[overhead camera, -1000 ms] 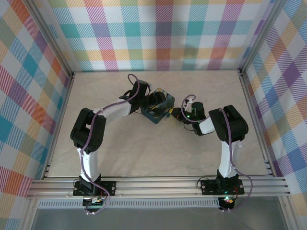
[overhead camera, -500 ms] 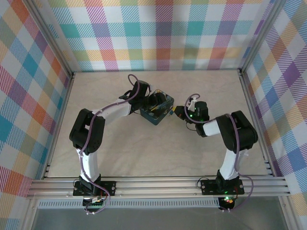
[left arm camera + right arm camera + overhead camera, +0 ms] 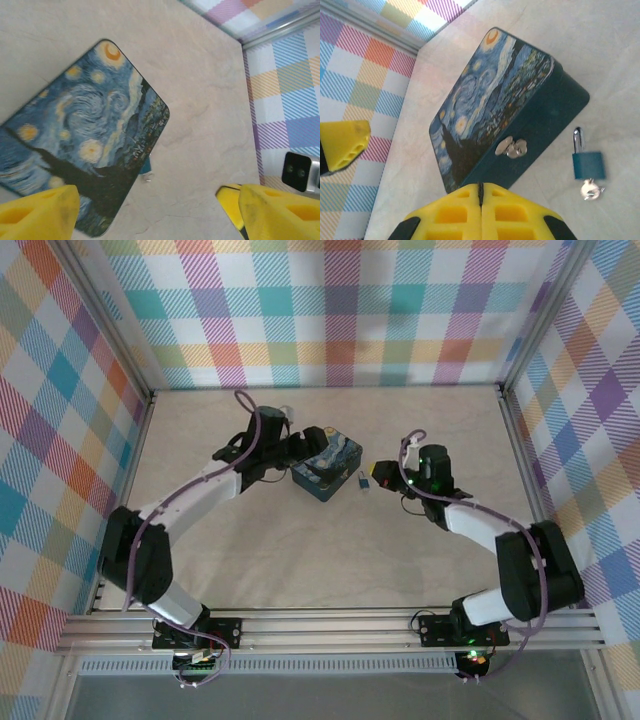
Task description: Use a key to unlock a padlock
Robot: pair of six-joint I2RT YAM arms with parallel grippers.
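The padlock (image 3: 588, 165), tiny, blue-bodied with a silvery shackle, lies flat on the table just right of the starry-night box (image 3: 495, 105). A silvery key (image 3: 590, 190) sits at its bottom end. From above, the padlock (image 3: 363, 480) lies between the box (image 3: 327, 463) and my right gripper (image 3: 378, 474). The right gripper (image 3: 480, 188) is shut on nothing, a short way from the box's front wall and its bare latch (image 3: 514, 147). My left gripper (image 3: 299, 447) hangs at the box's left end; in its wrist view the left gripper (image 3: 150, 200) is open, and a sliver of the padlock (image 3: 146, 171) shows past the box (image 3: 85, 145).
Plaid walls and aluminium rails (image 3: 330, 390) enclose the beige table (image 3: 330, 570). Open table lies in front of the box and behind it. The right wrist's camera housing (image 3: 300, 172) shows at the right in the left wrist view.
The left gripper has drawn back off the box to the left and opened wider. The right arm has pulled away to the right. The padlock now lies uncovered beside the box.
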